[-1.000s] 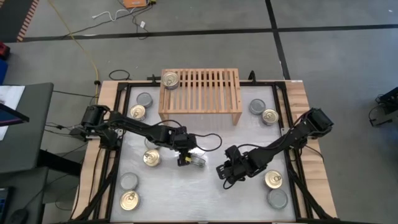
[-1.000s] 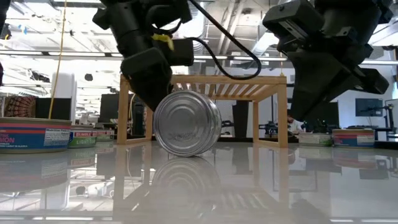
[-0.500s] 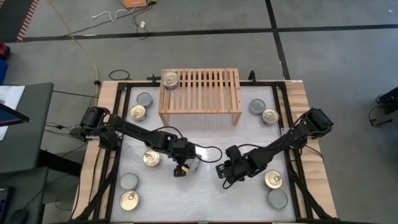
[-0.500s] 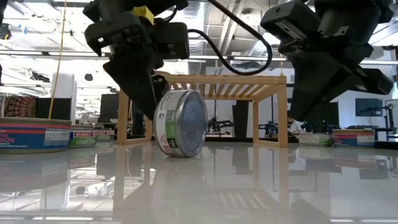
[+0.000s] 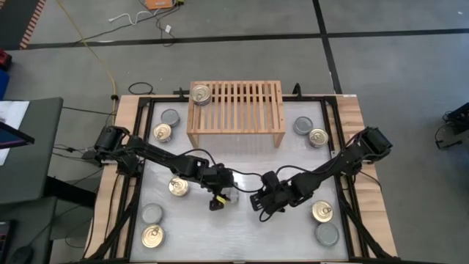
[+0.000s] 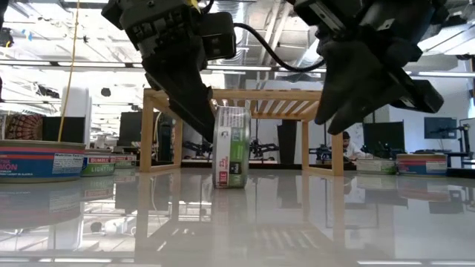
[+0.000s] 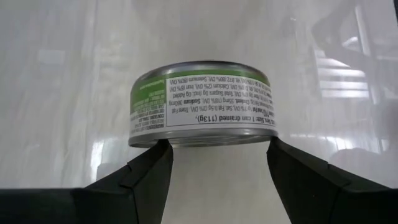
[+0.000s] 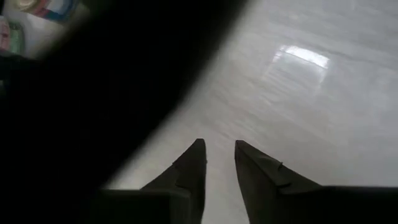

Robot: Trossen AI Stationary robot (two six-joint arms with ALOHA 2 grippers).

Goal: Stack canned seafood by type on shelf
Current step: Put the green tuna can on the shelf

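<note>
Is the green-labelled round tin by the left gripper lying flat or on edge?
On edge: the green-labelled round tin shows rim-down on the table, just beyond the left gripper's fingertips.

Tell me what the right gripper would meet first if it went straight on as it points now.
Probably the table top: the right gripper tilts down and its wrist view shows bare surface ahead. The left gripper by the can lies just beside that line.

Shiny metal can (image 7: 200, 102); slatted wood shelf (image 5: 236, 108).
</note>
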